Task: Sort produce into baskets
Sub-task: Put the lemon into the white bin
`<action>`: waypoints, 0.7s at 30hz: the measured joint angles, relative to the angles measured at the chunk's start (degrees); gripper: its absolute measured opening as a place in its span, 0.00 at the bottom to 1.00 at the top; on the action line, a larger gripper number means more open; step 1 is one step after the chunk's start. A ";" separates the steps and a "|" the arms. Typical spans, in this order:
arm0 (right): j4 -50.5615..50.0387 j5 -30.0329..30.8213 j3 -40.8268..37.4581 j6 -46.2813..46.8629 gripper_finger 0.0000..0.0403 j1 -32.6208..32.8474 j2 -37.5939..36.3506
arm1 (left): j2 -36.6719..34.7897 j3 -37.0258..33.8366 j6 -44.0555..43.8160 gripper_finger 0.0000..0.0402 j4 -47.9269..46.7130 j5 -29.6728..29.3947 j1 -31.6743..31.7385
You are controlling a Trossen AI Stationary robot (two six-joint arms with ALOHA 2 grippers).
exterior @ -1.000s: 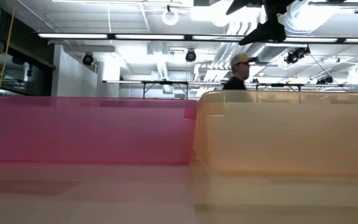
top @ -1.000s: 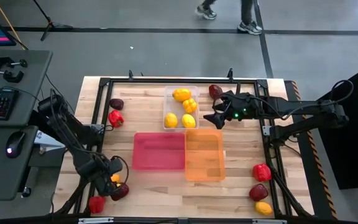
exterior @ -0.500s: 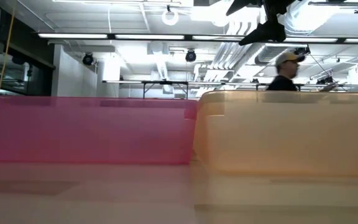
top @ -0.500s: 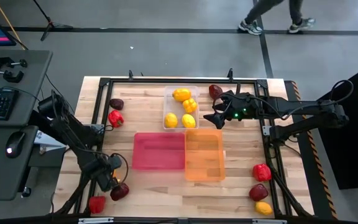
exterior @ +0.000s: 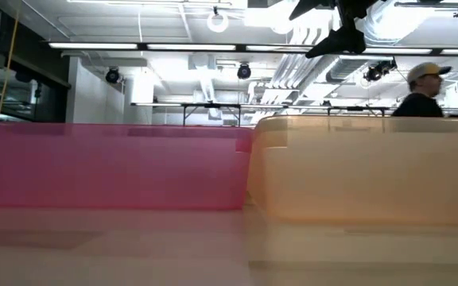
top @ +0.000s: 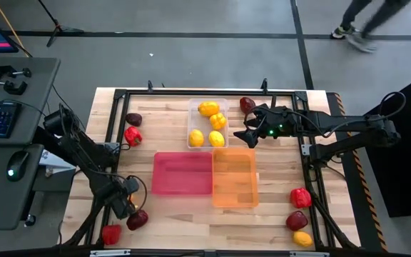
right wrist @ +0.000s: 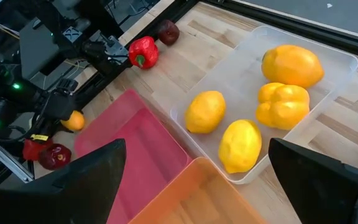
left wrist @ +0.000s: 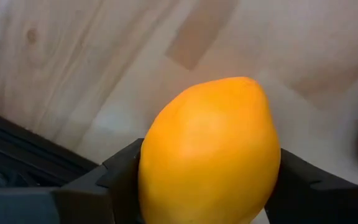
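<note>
My left hand is down at the near left corner of the worktop, and on its wrist camera I see a yellow-orange citrus piece pinched between the two dark fingers, wood grain right behind it. Just beside that hand sit a dark maroon piece and a red pepper, both on the wood.

My right hand hovers above the far middle of the worktop, next to the clear bin, fingers spread wide (both tips frame its wrist camera's picture, nothing between them). That bin holds four yellow pieces: a citrus oval, a yellow pepper and two lemons.

The pink bin and the orange bin stand side by side, touching, in the middle; I see nothing in either.

Loose produce elsewhere: a maroon piece and a red pepper at the far left, a maroon piece by the right arm, and a red pepper, maroon piece and yellow piece at the near right corner.

A person in a cap shows in the room beyond.
</note>
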 joint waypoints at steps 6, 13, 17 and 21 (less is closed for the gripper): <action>0.00 0.98 0.00 -1.47 0.95 -0.19 -1.13 | -5.07 8.57 3.56 0.57 -4.85 -7.09 0.87; 0.10 8.49 0.00 -4.10 0.95 -2.66 -6.39 | -12.69 22.10 12.83 0.63 -14.53 -32.58 12.79; 0.06 8.75 0.00 -6.36 0.95 -5.31 -7.79 | -13.47 25.07 29.43 0.63 -9.25 -35.34 28.22; -0.08 7.06 0.00 -10.14 0.95 -8.42 -7.87 | -11.79 24.73 44.91 0.63 7.02 -28.63 44.54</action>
